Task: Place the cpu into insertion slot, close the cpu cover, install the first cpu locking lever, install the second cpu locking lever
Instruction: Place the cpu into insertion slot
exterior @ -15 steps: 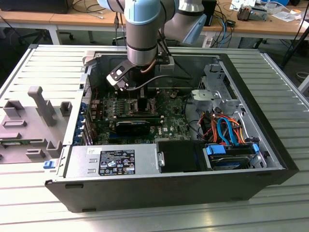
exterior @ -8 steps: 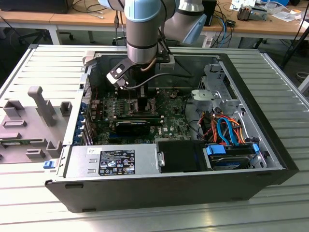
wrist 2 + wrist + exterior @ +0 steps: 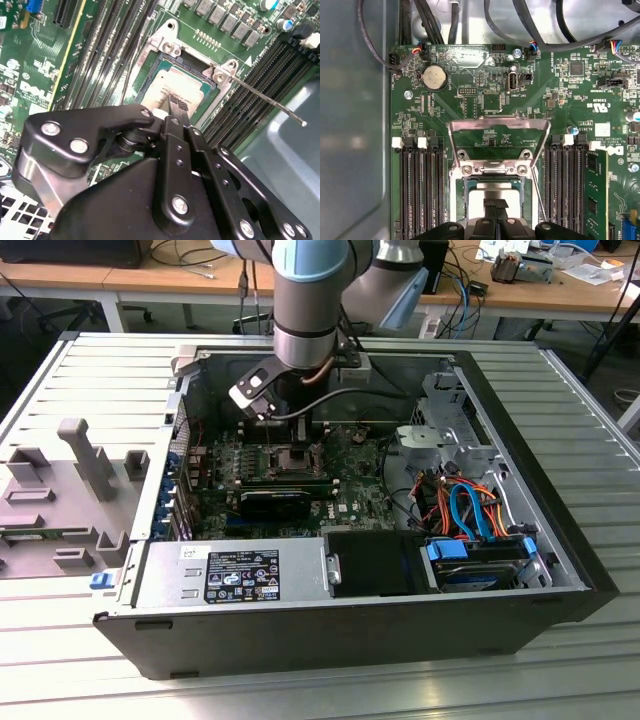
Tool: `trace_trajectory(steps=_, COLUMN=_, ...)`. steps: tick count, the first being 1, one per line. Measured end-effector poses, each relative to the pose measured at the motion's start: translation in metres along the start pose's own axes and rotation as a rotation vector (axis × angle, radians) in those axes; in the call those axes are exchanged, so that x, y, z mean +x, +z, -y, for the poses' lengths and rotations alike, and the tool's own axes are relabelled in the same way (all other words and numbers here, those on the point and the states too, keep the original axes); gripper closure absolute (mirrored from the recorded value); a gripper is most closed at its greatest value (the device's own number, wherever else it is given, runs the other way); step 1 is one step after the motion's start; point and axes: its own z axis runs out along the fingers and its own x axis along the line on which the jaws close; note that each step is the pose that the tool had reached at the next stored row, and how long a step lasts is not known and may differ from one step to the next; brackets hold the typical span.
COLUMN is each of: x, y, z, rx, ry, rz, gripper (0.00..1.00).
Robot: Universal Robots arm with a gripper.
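Ribbed grey metal table (image 3: 560,390). Open computer case (image 3: 300,625) lies flat on it, straight below the jaws of the gripper (image 3: 495,205). Grey moulded fixture (image 3: 60,490) with upright pegs also rests on the table. It is well off from the jaws toward the exterior view's left, just beside the case.

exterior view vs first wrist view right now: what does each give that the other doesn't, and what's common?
Exterior view: the arm, the whole open computer case, the power supply, the blue drive caddy and a grey fixture at the exterior view's left.
First wrist view: the coin cell, the cpu cover raised open, the cpu lying in the insertion slot, and the gripper shut above it.
Both: the green motherboard with its socket area under the arm.
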Motion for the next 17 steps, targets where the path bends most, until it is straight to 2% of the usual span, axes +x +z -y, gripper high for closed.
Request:
trace_trajectory(steps=1, x=0.0001, y=0.0005, z=-0.0025, rx=0.0077, ry=0.0, rz=0.0001, gripper=0.89)
trace_trajectory(steps=2, x=0.0001, y=0.0015, z=-0.0072, rx=0.0212, ry=0.0, rz=0.0002, gripper=0.89)
trace_trajectory(steps=5, x=0.0002, y=0.0032, z=-0.0132, rx=0.0381, ry=-0.001, rz=-0.0004, gripper=0.89)
trace_trajectory(steps=7, x=0.0002, y=0.0048, z=-0.0152, rx=0.0455, ry=-0.001, rz=-0.0015, gripper=0.89)
trace_trajectory(steps=10, x=0.0001, y=0.0063, z=-0.0157, rx=0.0495, ry=-0.001, rz=-0.001, gripper=0.89)
trace_trajectory(steps=15, x=0.0002, y=0.0067, z=-0.0158, rx=0.0493, ry=-0.001, rz=-0.0018, gripper=0.89)
trace_trajectory(steps=16, x=0.0004, y=0.0028, z=-0.0159, rx=0.0484, ry=-0.001, rz=-0.0035, gripper=0.89)
trace_trajectory(steps=17, x=0.0001, y=-0.0036, z=-0.0156, rx=0.0493, ry=-0.001, rz=-0.0017, gripper=0.89)
